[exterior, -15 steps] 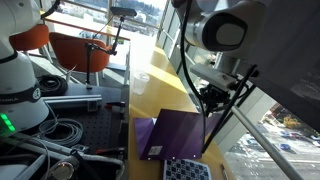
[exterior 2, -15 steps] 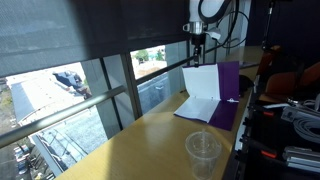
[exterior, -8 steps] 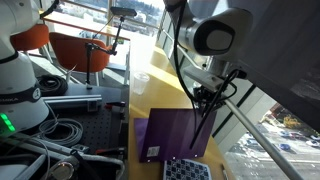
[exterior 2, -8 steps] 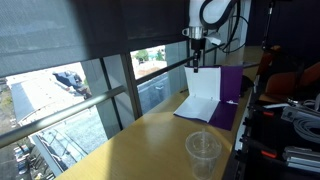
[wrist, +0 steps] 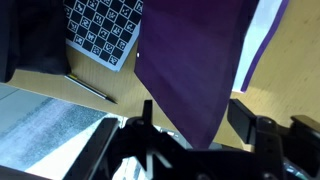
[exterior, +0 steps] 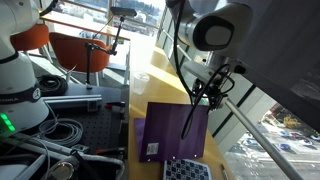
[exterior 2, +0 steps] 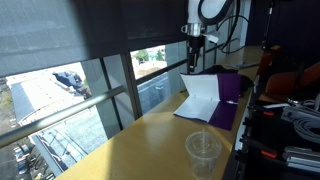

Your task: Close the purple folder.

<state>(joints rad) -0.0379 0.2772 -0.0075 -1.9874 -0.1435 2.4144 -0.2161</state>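
Note:
The purple folder (exterior: 172,130) lies on the wooden table by the window, one cover raised and leaning over. A small white label (exterior: 152,151) sits near its lower corner. From the opposite side, the white inner sheet (exterior 2: 200,97) shows against the purple cover (exterior 2: 230,84). My gripper (exterior: 212,92) hangs just above the raised cover's top edge (exterior 2: 193,45). In the wrist view the purple cover (wrist: 190,50) tapers down between the two fingers of my gripper (wrist: 195,117). The fingers stand wide apart on either side of it, so the gripper is open.
A black-and-white checkered board lies beside the folder, also visible in the wrist view (wrist: 100,25). A clear plastic cup (exterior 2: 203,152) stands on the table's near end. Window glass and rails run along the table; cables and equipment (exterior: 50,130) crowd the other side.
The gripper went from shut on the cover's edge to open and let go. The raised cover has stayed raised.

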